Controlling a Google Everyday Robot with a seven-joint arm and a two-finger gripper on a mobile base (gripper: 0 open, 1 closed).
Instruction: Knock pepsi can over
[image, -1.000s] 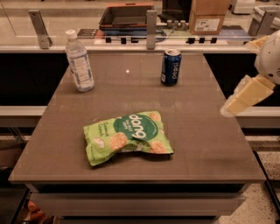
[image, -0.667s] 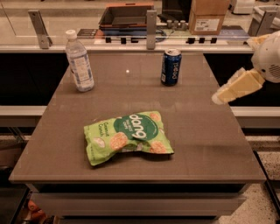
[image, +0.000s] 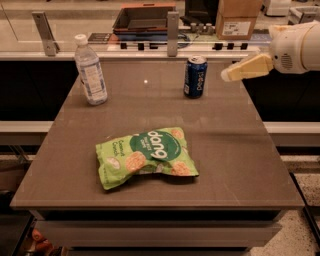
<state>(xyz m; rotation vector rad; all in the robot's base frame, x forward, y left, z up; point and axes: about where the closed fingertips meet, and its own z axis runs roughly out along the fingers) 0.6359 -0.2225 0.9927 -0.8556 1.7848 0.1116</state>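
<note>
Gripper (image: 228, 75) near one upright pepsi can (image: 195, 76).

From where I stand this reads as a workplace break area or test space rather than a home. A plain grey-brown square surface (image: 225, 150) sits on a speckled, stone-like floor (image: 305, 180). Behind it runs a long pale counter (image: 95, 20) fenced by upright metal posts (image: 173, 32). On that counter lie a dark rectangular tray (image: 145, 17) and a brown cardboard box (image: 236, 20) with a white label. The surface carries pantry goods: a clear plastic water bottle (image: 90, 70), a dark blue pepsi can (image: 195, 76) and a green snack bag (image: 147, 157). The robot's cream-coloured tool (image: 235, 71) hangs over the surface's far right edge, just right of the can and apart from it.
</note>
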